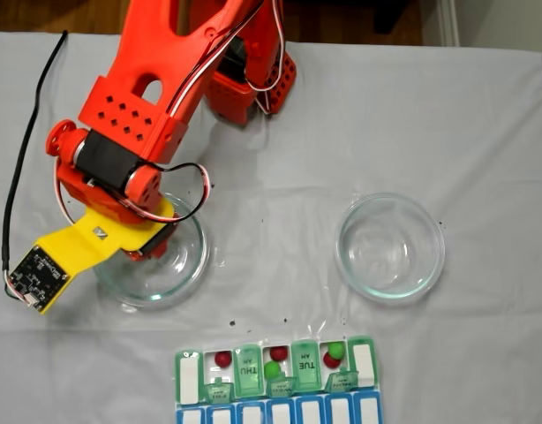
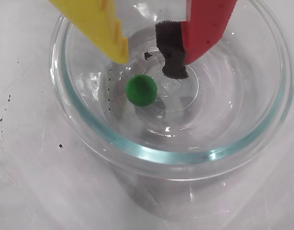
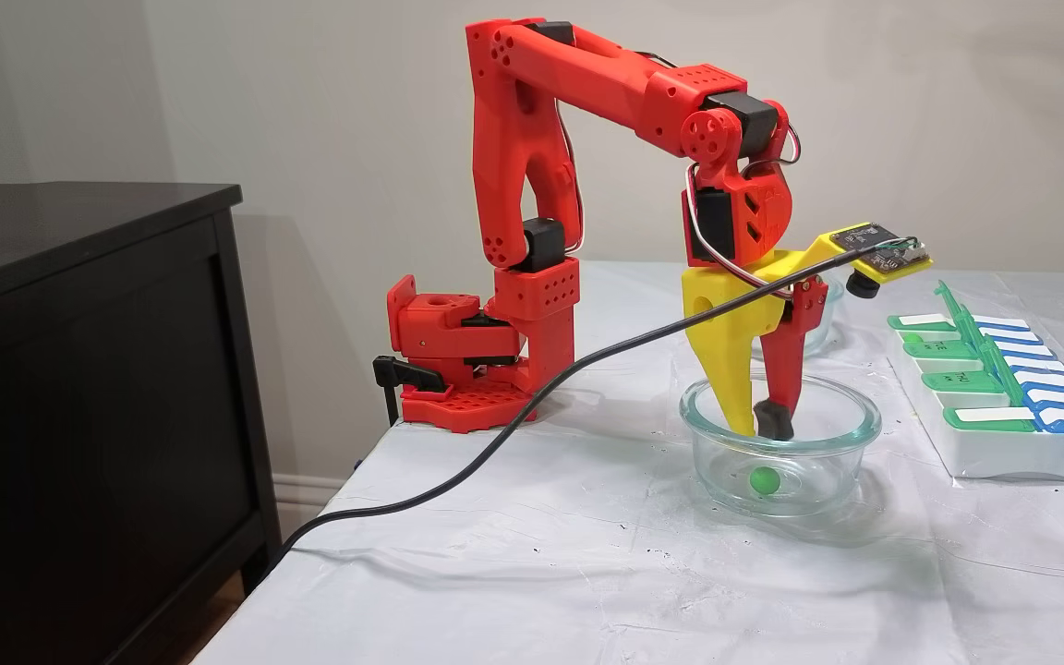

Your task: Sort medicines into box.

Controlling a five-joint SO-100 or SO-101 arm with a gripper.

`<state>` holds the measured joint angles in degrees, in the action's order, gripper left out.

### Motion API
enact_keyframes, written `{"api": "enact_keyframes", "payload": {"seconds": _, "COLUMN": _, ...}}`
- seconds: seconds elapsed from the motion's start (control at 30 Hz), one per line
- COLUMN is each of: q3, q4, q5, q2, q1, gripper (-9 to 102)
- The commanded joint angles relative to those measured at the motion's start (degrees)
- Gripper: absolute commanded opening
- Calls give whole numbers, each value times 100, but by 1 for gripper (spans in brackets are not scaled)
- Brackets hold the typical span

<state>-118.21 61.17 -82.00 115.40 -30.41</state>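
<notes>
Inside round clear glass dish [image 2: 152, 155], small green ball [image 2: 141, 89] at 6 o'clock of gripper [image 2: 152, 60]; yellow and red fingers spread, pinching nothing

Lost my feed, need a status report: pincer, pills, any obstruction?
Pincer open, down inside glass dish. Last green ball loose on dish floor, ungrasped. Five balls in pill organiser. Nothing blocking.

Around the work area
We see two glass dishes [image 1: 391, 249] on white cloth [image 1: 280, 177]; dark cabinet [image 3: 79, 369] beside.
</notes>
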Motion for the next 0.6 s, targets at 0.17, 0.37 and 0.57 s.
{"api": "enact_keyframes", "payload": {"seconds": 0.17, "q3": 615, "q4": -88, "q5": -97, "q2": -149, "q1": -79, "gripper": 16}}
{"api": "enact_keyframes", "payload": {"seconds": 0.37, "q3": 606, "q4": -149, "q5": -123, "q2": -229, "q1": -97, "gripper": 17}}
{"api": "enact_keyframes", "payload": {"seconds": 0.57, "q3": 562, "q4": -264, "q5": -132, "q2": -299, "q1": -105, "gripper": 18}}
